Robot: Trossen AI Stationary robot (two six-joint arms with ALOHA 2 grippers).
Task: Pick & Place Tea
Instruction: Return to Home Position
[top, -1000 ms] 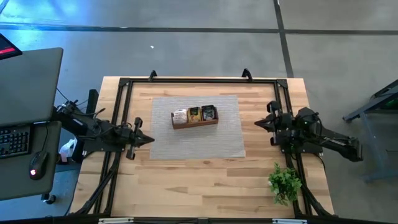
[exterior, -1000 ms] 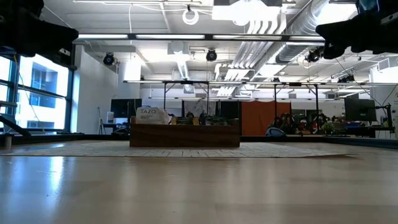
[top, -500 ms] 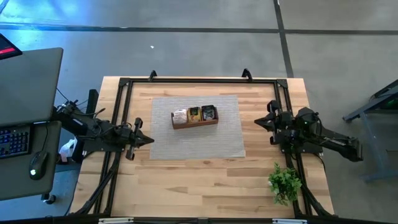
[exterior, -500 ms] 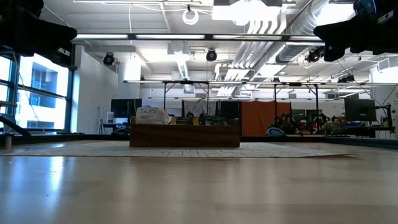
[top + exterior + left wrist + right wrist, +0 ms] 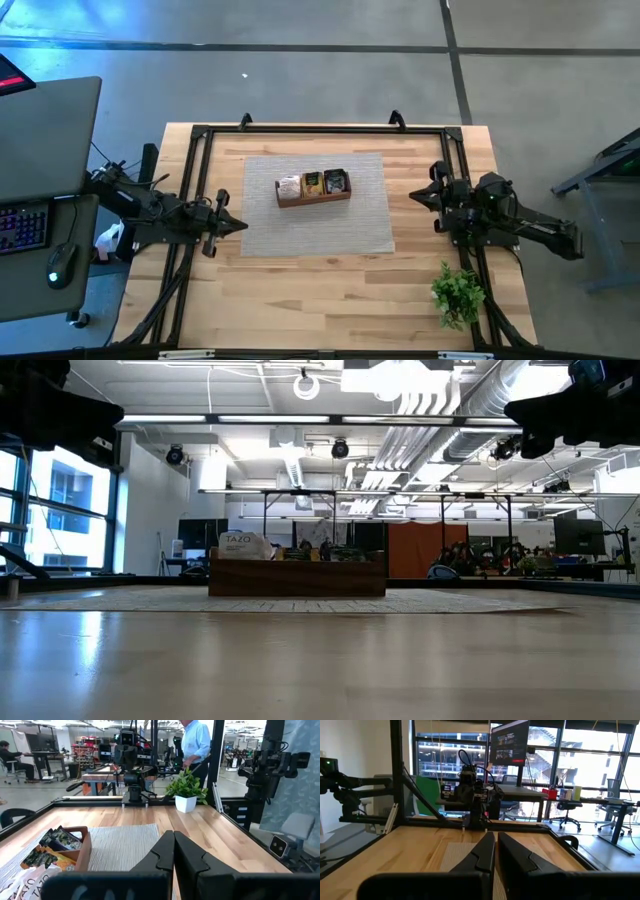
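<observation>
The tea sachets stand on edge in a brown wooden tray point(image 5: 313, 187) with three compartments: white ones point(image 5: 289, 186) on the left, yellow ones point(image 5: 312, 183) in the middle, dark ones point(image 5: 335, 181) on the right. The tray rests on a grey mat point(image 5: 315, 205). In the low view a white sachet point(image 5: 240, 544) sticks up above the tray point(image 5: 297, 576). My left gripper point(image 5: 240, 224) hovers shut at the mat's left edge; its wrist view shows the shut fingers point(image 5: 173, 851) and the sachets point(image 5: 52, 851). My right gripper point(image 5: 415, 199) hovers shut off the mat's right edge point(image 5: 496, 851).
A small green plant in a white pot point(image 5: 457, 294) stands near the table's near right corner. A black frame point(image 5: 320, 128) runs along the table's edges. A desk with a keyboard and a mouse point(image 5: 40, 225) stands left of the table. A person walks in the room beyond.
</observation>
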